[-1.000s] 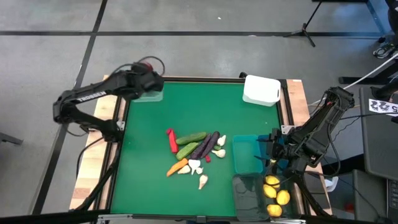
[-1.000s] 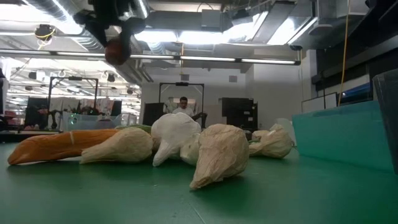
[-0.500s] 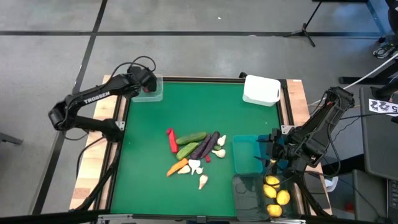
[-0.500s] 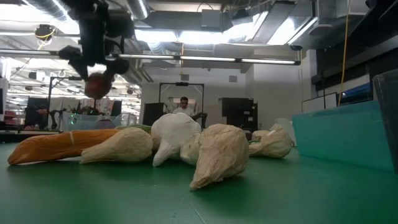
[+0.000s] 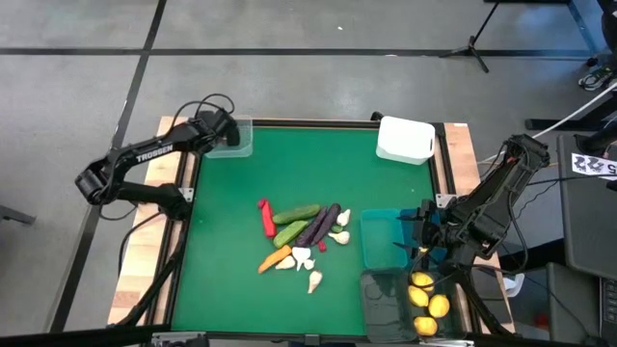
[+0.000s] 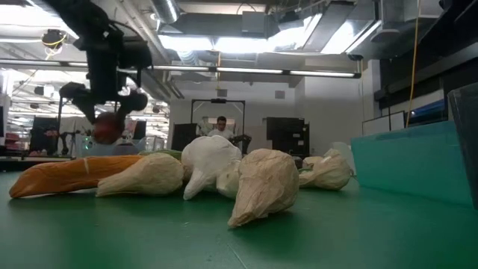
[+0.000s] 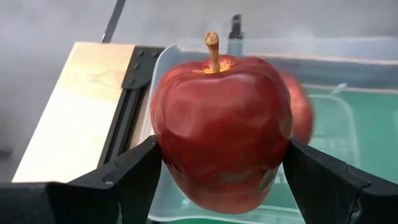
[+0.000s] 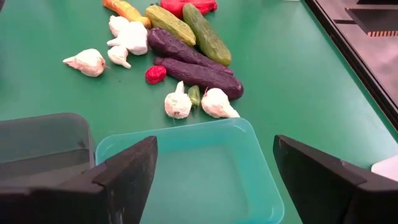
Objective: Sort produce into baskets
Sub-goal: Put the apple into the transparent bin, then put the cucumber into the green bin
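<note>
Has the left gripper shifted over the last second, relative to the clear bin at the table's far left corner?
Yes. The left gripper, shut on a red apple, has drawn back toward the left edge of the clear bin and come lower.

Dark red apple (image 7: 221, 127) – green table (image 5: 289, 173) – teal basket (image 8: 205, 168).

Light falls evenly from above, from long ceiling lamps (image 6: 321, 73) that glare white in the low view. The green tabletop (image 5: 231, 241) is bright and flat-lit, with only soft, short shadows under the vegetables. In the low view the near garlic (image 6: 261, 187) is sharp while the room behind is hazy. In the left wrist view the red apple (image 7: 221, 124) shows broad glossy highlights, and the clear bin (image 7: 336, 130) behind it is blurred.
</note>
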Motion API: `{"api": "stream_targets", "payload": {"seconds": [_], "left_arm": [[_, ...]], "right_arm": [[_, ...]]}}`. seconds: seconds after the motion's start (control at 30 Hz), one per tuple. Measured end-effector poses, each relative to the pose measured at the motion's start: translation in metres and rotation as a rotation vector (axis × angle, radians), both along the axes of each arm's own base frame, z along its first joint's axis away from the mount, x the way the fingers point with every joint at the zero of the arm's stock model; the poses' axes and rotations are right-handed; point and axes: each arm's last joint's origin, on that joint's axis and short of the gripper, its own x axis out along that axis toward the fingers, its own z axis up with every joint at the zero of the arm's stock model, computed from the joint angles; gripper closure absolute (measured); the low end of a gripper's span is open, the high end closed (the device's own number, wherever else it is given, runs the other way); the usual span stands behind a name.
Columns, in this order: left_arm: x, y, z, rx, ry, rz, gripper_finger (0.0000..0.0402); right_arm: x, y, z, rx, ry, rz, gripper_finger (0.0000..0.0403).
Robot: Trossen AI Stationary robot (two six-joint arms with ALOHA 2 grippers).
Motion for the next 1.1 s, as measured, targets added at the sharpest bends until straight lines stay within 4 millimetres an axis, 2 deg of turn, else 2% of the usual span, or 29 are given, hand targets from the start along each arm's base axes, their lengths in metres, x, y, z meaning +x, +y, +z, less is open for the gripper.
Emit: {"api": "stream_targets", "payload": {"seconds": [0.37, 0.57, 0.83, 1.1], "left_arm": [[-0.009, -0.008, -0.027, -0.026, -0.002, 0.052, 0.01], [-0.008, -0.007, -0.027, -0.032, -0.006, 0.032, 0.0094], [0.0, -0.002, -0.024, -0.027, -0.058, -0.088, 0.0068], [0.004, 0.002, -0.022, 0.016, -0.094, -0.103, 0.0058]], "right_arm": [[0.001, 0.001, 0.001, 0.015, -0.014, -0.001, 0.0084], [0.001, 0.001, 0.001, 0.015, -0.014, -0.001, 0.0084], [0.001, 0.001, 0.001, 0.015, -0.014, 0.0, 0.0084], [0.001, 0.001, 0.001, 0.015, -0.009, 0.003, 0.0084]]}}
